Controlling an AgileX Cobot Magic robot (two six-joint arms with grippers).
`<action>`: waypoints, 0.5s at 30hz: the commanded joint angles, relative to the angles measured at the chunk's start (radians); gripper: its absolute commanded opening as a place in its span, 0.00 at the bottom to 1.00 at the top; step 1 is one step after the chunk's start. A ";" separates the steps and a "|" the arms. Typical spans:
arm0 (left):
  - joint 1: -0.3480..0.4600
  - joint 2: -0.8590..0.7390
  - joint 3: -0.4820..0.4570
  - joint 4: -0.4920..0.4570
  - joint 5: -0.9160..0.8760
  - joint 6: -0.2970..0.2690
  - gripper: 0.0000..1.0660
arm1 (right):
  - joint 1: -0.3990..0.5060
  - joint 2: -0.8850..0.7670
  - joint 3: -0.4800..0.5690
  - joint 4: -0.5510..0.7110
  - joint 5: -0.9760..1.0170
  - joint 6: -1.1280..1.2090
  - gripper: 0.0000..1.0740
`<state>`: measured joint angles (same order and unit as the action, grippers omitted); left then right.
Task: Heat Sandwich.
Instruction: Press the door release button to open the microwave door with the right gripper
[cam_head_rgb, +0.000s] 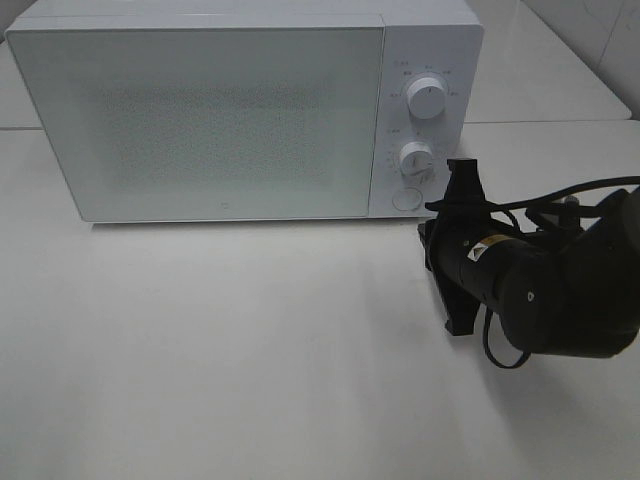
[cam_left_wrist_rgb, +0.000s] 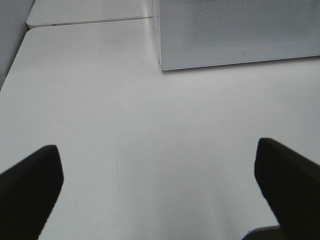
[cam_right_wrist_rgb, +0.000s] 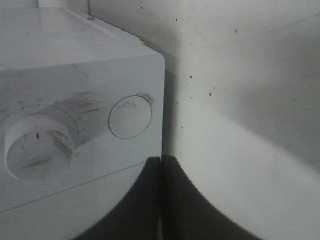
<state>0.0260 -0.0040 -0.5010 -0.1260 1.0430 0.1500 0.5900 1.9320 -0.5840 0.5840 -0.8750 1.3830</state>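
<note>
Right pincer (cam_right_wrist_rgb: 161, 172) pressed together, tip just beside round button (cam_right_wrist_rgb: 130, 117) on microwave (cam_head_rgb: 200, 110). Centre the tip, push straight. Left pincer (cam_left_wrist_rgb: 159, 180) spread, idle.

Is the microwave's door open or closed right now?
Closed. The microwave door sits flat against the front, level with the control panel, and no gap shows the inside.

Microwave (cam_head_rgb: 250, 12) at the back of the table (cam_head_rgb: 250, 350). Door (cam_head_rgb: 200, 120) on its left, panel (cam_head_rgb: 445, 50) on its right. On the panel: upper knob (cam_head_rgb: 427, 98), lower knob (cam_head_rgb: 416, 158) under it, button (cam_head_rgb: 406, 198) lowest. Right gripper (cam_right_wrist_rgb: 161, 170) just before the panel's lower outer corner, beneath the button.
</note>
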 joint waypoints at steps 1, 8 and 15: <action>-0.005 -0.026 0.003 -0.009 -0.011 -0.002 0.95 | -0.026 0.018 -0.045 -0.032 0.035 -0.025 0.00; -0.005 -0.026 0.003 -0.009 -0.011 -0.002 0.95 | -0.044 0.077 -0.139 -0.050 0.077 -0.031 0.01; -0.005 -0.026 0.003 -0.009 -0.011 -0.002 0.95 | -0.044 0.119 -0.186 -0.039 0.077 -0.038 0.01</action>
<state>0.0260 -0.0040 -0.5010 -0.1260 1.0430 0.1500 0.5510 2.0440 -0.7540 0.5470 -0.8070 1.3620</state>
